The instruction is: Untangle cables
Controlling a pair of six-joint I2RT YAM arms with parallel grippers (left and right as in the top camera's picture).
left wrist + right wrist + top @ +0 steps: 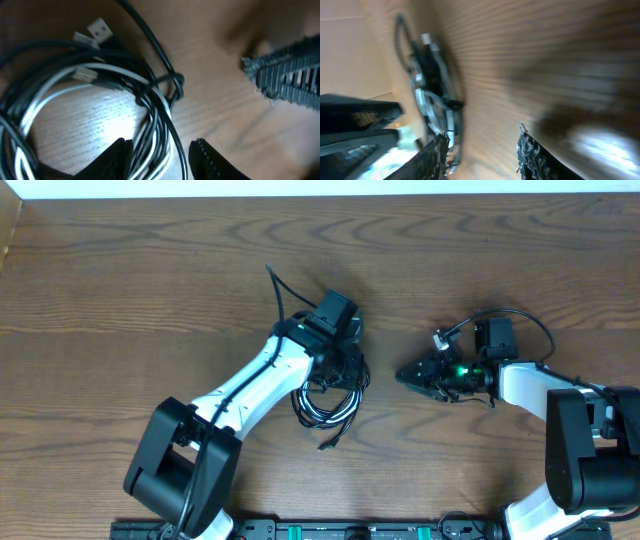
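Note:
The cables [325, 402] lie as one tangled coil of black and white strands on the wooden table, and a black tail [275, 285] runs off up-left. My left gripper [348, 368] stands over the coil's top edge. In the left wrist view, black and white strands [150, 100] pass between its parted jaws [162, 161], and a gap shows beside the right finger [212, 162]. Small white plug ends [99, 30] lie at the top of the loop. My right gripper [405, 375] points left, just right of the coil. It is open [481, 155] over bare wood, with the blurred coil [437, 95] ahead.
The far table edge [320, 194] runs along the top. Both arm bases [180, 470] and a rail [330, 530] stand at the front edge. The right gripper's ribbed finger [290, 75] shows close to the coil in the left wrist view.

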